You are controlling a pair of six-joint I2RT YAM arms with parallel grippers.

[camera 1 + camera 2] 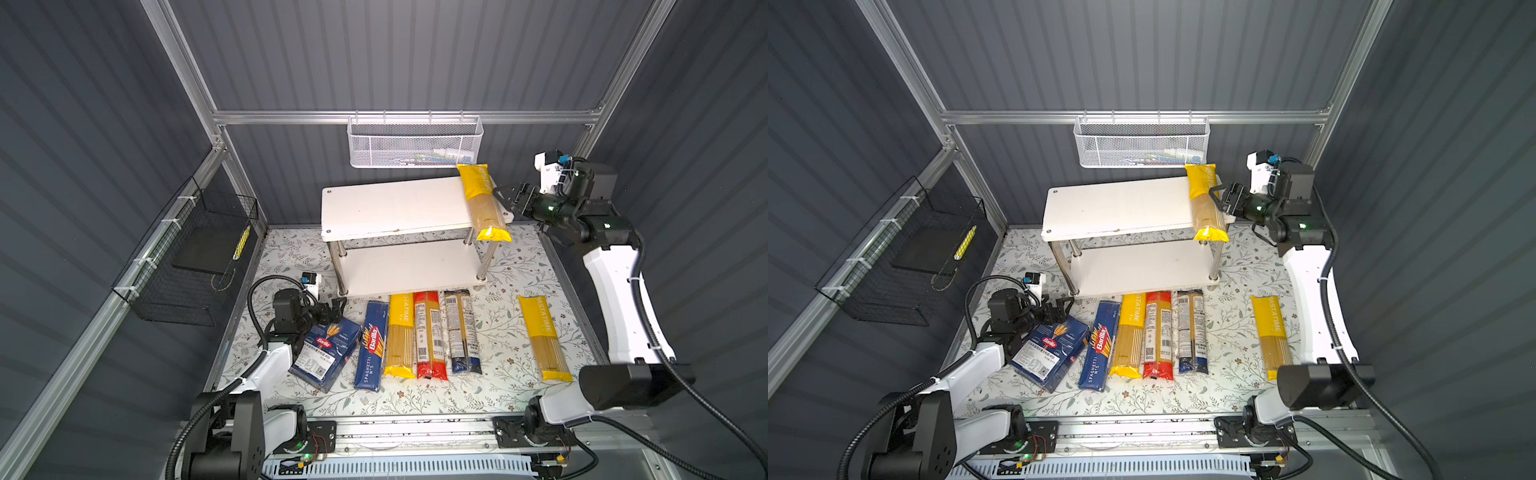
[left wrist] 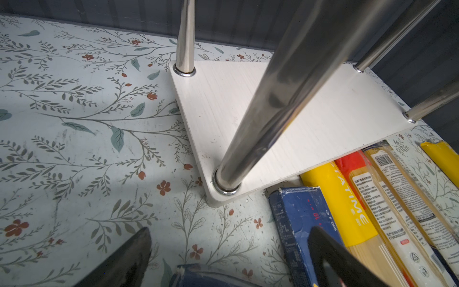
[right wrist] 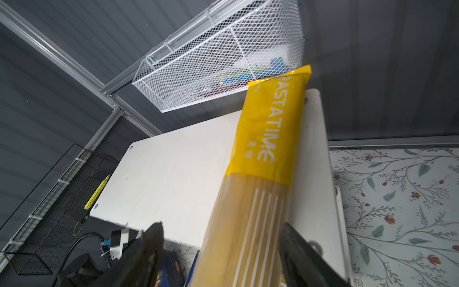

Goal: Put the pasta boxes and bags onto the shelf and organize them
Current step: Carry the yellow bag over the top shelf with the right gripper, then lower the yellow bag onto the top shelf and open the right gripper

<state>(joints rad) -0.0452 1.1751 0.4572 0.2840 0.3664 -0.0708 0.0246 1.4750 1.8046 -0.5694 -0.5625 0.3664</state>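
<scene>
The shelf (image 1: 395,208) stands at the back, and both white boards are bare except for one yellow PASTATIME bag (image 1: 484,203) lying front to back across the right end of the top board, overhanging its front edge. My right gripper (image 1: 505,197) is open, with a jaw on either side of that bag (image 3: 268,129). On the mat in front lie the wide pasta box (image 1: 326,353), the narrow SPAGHETTI box (image 1: 372,347), a yellow bag (image 1: 400,336), a red-ended bag (image 1: 429,336), a blue-ended bag (image 1: 461,332) and, apart at the right, another yellow bag (image 1: 543,336). My left gripper (image 1: 336,309) is open and low by the shelf's front left post, holding nothing (image 2: 231,231).
A white mesh basket (image 1: 415,143) hangs from the back rail just above the shelf's rear edge. A black wire basket (image 1: 195,257) is fixed to the left wall. Chrome posts (image 2: 273,99) stand close in front of the left wrist camera.
</scene>
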